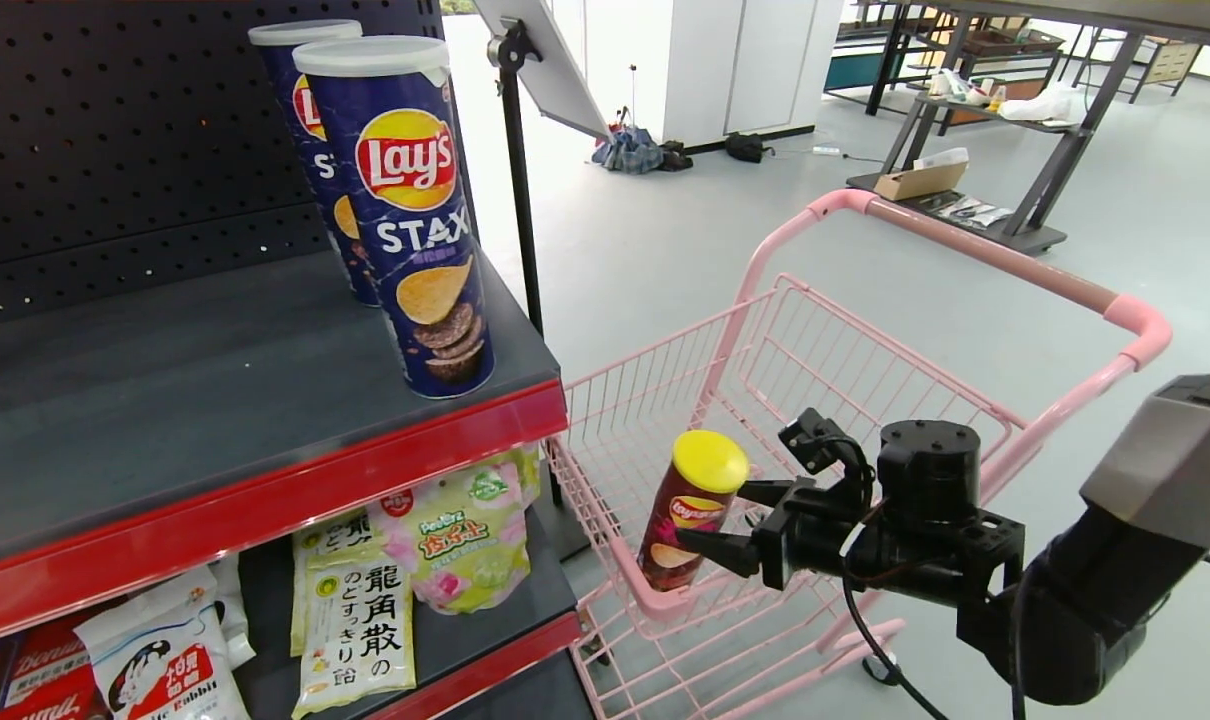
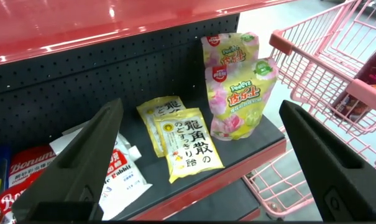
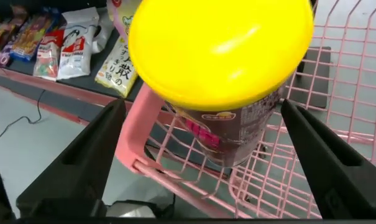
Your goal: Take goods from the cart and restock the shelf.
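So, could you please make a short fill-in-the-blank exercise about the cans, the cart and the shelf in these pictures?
1. The can in the pink cart has a ____ lid.
2. On the top shelf stand ____ blue cans.
3. The right hand beside the cart's can is ____, not shut.
Missing words: yellow; two; open.

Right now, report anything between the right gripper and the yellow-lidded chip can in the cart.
Nothing visible: the open right gripper has a finger on either side of the yellow-lidded chip can. Toward the shelf, the pink cart's wire wall stands in the way.
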### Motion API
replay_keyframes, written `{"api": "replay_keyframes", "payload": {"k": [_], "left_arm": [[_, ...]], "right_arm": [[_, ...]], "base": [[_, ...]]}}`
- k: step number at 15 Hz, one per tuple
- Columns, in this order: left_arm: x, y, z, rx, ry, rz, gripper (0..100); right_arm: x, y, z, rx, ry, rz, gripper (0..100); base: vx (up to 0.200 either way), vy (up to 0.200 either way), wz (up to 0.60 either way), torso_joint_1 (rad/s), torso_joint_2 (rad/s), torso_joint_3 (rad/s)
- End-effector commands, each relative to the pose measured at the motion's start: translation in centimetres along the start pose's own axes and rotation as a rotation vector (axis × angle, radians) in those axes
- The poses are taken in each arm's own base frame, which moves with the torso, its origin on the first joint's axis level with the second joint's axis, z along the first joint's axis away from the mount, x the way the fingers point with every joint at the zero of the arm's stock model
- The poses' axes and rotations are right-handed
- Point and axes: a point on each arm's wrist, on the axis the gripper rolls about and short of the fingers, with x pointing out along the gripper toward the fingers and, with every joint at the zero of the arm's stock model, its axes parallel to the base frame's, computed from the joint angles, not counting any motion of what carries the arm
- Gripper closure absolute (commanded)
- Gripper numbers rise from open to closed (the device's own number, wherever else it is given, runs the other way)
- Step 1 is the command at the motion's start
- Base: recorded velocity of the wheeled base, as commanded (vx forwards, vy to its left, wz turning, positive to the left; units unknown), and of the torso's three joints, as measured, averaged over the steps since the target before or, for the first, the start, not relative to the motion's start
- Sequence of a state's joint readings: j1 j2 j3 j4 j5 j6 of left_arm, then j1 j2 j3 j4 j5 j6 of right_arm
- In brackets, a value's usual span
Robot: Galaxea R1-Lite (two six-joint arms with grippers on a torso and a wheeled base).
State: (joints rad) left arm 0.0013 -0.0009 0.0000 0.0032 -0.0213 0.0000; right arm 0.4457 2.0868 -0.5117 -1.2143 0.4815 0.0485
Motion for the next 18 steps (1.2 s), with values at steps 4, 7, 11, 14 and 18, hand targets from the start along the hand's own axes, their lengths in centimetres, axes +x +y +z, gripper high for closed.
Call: {"api": "replay_keyframes", "payload": {"k": [4,7,11,14,18], "left_arm": [[0.0,0.0,0.0,0.0,0.001,0.0,0],[0.0,0.0,0.0,0.0,0.001,0.0,0],[0.0,0.0,0.0,0.002,0.001,0.0,0],[0.0,0.0,0.0,0.002,0.001,0.0,0],[0.0,0.0,0.0,0.002,0.001,0.0,0]], "right_arm": [[3.2,-1.2,-0.3,-0.008,-0.01,0.011,0],[5.1,-1.8,0.0,-0.021,-0.037,0.017,0],[6.0,-2.2,0.7,-0.032,-0.067,0.009,100],[5.9,-2.3,0.7,-0.033,-0.069,0.004,100],[5.4,-2.3,1.8,-0.045,-0.103,-0.034,100]], "base": [[0.0,0.0,0.0,0.0,0.0,0.0],[0.0,0.0,0.0,0.0,0.0,0.0],[0.0,0.0,0.0,0.0,0.0,0.0],[0.0,0.0,0.0,0.0,0.0,0.0],[0.0,0.0,0.0,0.0,0.0,0.0]]}}
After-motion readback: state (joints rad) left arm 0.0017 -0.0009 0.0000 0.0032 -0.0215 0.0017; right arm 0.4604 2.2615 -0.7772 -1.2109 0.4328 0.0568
